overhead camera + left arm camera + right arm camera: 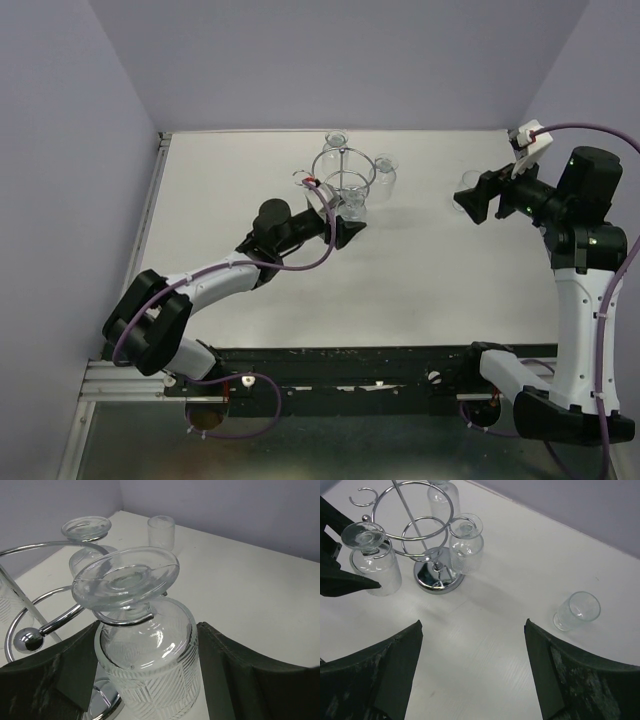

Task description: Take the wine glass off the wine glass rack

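White arms [215, 277] with black joints, looping purple cables [590, 124]

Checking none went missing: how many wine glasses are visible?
4 wine glasses. Three hang on the wine glass rack: one between the left fingers, one at the back, one on the right. The fourth sits apart on the table.

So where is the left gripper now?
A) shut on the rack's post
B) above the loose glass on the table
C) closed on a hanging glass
C: the left wrist view shows the left gripper closed on a hanging wine glass.
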`<state>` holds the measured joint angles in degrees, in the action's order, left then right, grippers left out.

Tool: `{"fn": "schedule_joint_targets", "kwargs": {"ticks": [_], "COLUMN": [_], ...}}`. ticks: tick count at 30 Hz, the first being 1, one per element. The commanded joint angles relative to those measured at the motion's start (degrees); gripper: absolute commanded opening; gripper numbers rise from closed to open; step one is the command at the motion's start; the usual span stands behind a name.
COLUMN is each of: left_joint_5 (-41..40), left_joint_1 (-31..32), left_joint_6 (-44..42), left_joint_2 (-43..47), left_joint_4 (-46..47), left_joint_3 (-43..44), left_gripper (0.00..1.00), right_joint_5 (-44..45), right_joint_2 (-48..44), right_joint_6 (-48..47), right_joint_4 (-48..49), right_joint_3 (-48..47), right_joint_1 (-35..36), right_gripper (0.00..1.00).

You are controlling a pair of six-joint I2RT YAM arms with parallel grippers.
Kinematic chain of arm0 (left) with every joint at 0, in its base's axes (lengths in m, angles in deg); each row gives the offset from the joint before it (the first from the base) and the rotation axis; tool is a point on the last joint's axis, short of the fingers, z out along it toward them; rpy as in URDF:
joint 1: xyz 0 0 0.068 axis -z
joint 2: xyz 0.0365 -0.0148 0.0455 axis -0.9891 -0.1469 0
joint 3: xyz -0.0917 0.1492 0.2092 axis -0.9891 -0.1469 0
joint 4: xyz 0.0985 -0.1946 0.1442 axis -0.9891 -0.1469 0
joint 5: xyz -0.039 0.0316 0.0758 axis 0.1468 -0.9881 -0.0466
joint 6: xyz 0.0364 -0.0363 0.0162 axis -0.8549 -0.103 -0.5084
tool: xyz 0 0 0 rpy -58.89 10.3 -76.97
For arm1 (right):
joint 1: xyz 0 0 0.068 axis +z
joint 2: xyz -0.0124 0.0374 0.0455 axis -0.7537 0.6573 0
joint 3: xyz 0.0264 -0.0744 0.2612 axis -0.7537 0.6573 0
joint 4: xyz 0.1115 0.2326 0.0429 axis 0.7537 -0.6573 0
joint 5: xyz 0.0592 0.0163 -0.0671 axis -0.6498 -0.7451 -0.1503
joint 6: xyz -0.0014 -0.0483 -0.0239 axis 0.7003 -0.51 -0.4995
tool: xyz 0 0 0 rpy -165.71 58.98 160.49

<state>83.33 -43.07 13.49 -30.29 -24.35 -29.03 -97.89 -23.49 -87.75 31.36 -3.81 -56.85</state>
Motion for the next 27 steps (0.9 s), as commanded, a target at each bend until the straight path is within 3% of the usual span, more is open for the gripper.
{"fn": "schedule_joint_targets", "kwargs": {"ticks": [1,7,22,27], "left_joint_5": [-0.4,6.8,6.6,10.1], "left_joint_1": [0.2,1.1,2.2,2.3], "left_joint_6": [1.1,-1.9,-1.9,-8.9], "left_joint_2": [4.2,5.9,7.5,12.0], "left_joint_4": [7.1,6.2,3.9,-1.3], "left_joint_3": [-1.8,-2.8,-3.5,-4.6], "left_gripper": [0.0,0.0,0.0,0.0], "right_joint_5": [0.7,0.4,0.4,0.3], "right_joint_2": [0.8,0.5,-1.3,-1.0], "right_joint_6": [-1.2,-1.1,-1.0,-0.5], "right_joint_4": [-2.7,-2.3,-2.0,-0.5], "right_joint_3": [-1.4,-0.4,2.0,3.0], "right_joint_1": [0.2,0.1,0.1,0.2], "right_gripper": [0.9,0.9,0.9,0.9]}}
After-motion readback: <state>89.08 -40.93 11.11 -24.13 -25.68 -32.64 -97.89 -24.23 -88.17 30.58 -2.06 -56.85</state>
